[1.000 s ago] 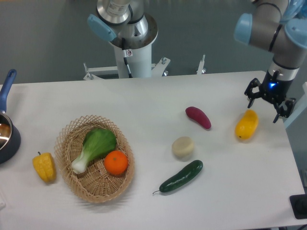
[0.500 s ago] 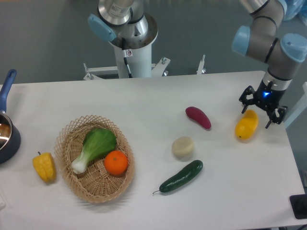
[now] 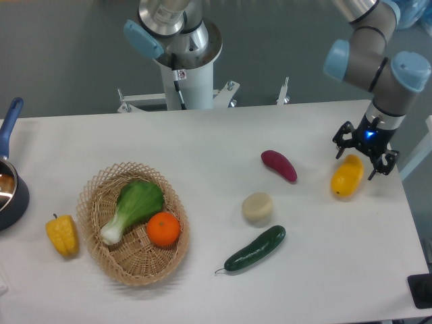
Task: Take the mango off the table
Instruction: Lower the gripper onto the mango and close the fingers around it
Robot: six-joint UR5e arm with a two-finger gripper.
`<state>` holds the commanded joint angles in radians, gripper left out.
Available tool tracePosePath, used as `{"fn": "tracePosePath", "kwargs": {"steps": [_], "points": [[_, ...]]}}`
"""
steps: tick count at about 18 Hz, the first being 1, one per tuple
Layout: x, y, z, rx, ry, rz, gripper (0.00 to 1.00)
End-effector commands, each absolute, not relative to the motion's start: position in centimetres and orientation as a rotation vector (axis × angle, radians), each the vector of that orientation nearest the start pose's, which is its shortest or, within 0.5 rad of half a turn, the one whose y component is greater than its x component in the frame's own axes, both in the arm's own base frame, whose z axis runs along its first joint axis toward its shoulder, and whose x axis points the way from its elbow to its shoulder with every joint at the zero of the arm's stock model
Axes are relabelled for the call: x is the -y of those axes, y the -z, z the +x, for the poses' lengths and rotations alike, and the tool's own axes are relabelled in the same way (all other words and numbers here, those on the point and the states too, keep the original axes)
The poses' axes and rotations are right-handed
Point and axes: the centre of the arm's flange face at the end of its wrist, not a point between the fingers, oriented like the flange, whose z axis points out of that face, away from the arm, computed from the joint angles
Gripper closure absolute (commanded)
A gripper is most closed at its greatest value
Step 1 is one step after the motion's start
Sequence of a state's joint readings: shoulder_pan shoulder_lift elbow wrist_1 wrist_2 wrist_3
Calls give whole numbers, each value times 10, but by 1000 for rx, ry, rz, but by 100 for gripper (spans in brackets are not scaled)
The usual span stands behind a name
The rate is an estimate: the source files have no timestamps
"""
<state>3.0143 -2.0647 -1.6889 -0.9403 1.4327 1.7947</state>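
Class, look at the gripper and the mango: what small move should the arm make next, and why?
Probably lower straight down. The gripper is open, hanging over the upper end of the mango, which lies on the table with nothing touching it. Descending would likely put a finger on either side of the fruit before closing.

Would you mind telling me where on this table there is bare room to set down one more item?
The widest bare stretch of the table runs along the far edge, from the pot to the purple vegetable. The near right corner, past the cucumber, is bare too. It is crowded around the basket and between the pale round item and the mango, where the hand hovers.
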Motion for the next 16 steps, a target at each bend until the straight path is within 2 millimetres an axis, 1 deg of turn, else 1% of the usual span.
{"fn": "tracePosePath", "kwargs": {"steps": [7,9,16], "points": [[-227,-203,-602,-508,-23,-2950,0],[-228,-195,-603,-509,-27,-2950,0],[-231,-188,-602,-515,-18,-2949,0]]}}
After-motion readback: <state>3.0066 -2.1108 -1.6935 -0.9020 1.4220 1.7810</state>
